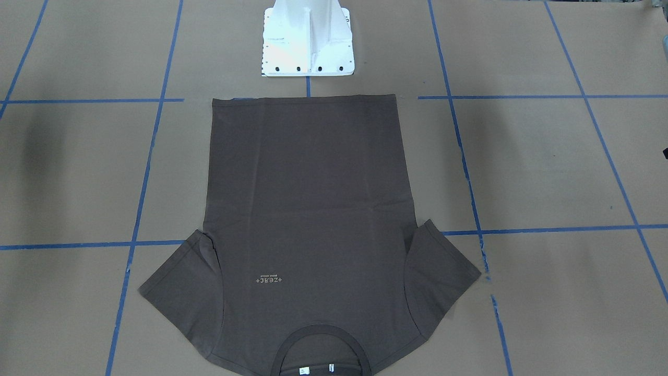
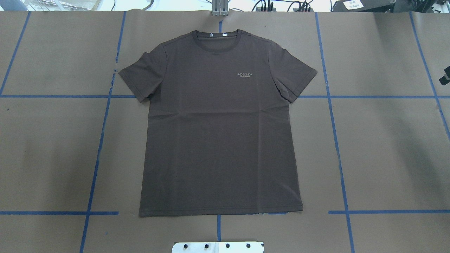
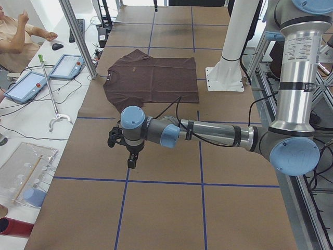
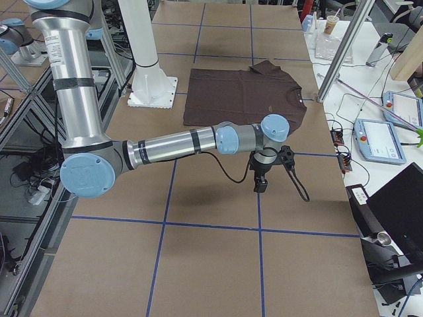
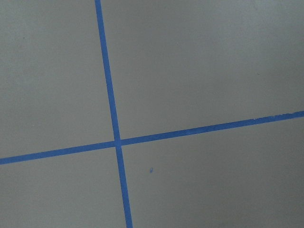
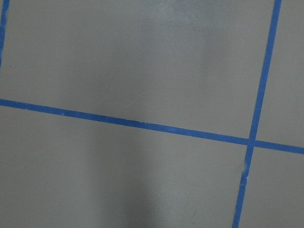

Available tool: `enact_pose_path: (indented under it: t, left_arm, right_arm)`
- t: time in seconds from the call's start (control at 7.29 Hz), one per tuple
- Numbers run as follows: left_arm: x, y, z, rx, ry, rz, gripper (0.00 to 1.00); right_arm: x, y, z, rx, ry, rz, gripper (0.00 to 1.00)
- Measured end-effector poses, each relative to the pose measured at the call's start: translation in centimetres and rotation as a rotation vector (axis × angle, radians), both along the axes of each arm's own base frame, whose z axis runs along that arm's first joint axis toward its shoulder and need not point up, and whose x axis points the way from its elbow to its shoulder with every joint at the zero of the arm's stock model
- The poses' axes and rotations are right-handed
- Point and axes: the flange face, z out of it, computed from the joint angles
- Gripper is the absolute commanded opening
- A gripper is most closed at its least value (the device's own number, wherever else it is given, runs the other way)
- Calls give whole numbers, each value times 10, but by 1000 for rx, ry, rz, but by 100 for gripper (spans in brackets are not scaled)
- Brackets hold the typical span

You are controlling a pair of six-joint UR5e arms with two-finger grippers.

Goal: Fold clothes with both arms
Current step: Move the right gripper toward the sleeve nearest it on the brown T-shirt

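Observation:
The dark brown T-shirt [image 2: 218, 133] lies spread flat and face up on the brown paper table, with its collar [image 2: 218, 37] on the far side from the robot and its hem near the pedestal. It also shows in the front view [image 1: 308, 209]. The left arm's gripper [image 3: 132, 159] hangs over bare table far to the shirt's left. The right arm's gripper [image 4: 260, 183] hangs over bare table far to the shirt's right. I cannot tell whether either is open or shut. Both wrist views show only paper and blue tape lines.
The white bolted pedestal [image 1: 308, 39] stands just behind the shirt's hem. Blue tape lines [image 2: 102, 140] grid the table. Beyond the far edge stand metal posts [image 3: 78, 39], tablets [image 3: 67, 66] and a seated person [image 3: 15, 31]; a laptop [image 4: 396, 218] sits there too.

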Motion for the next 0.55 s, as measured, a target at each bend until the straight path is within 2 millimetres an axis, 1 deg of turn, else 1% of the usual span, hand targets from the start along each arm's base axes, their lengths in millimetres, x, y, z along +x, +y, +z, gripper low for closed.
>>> enact_pose_path:
  t: [0.14,0.27,0.55]
  left_arm:
    - [0,1,7,-14,2,-1,100]
    - [-1,1,9,-14,7,-1,100]
    - [0,-1,4,-4,12,-1,100]
  right_arm:
    - [0,2,2,-5,-1,0,100]
    - [1,4,6,-11,-2,0,100]
    - [2,10,13,-26,1,3,100]
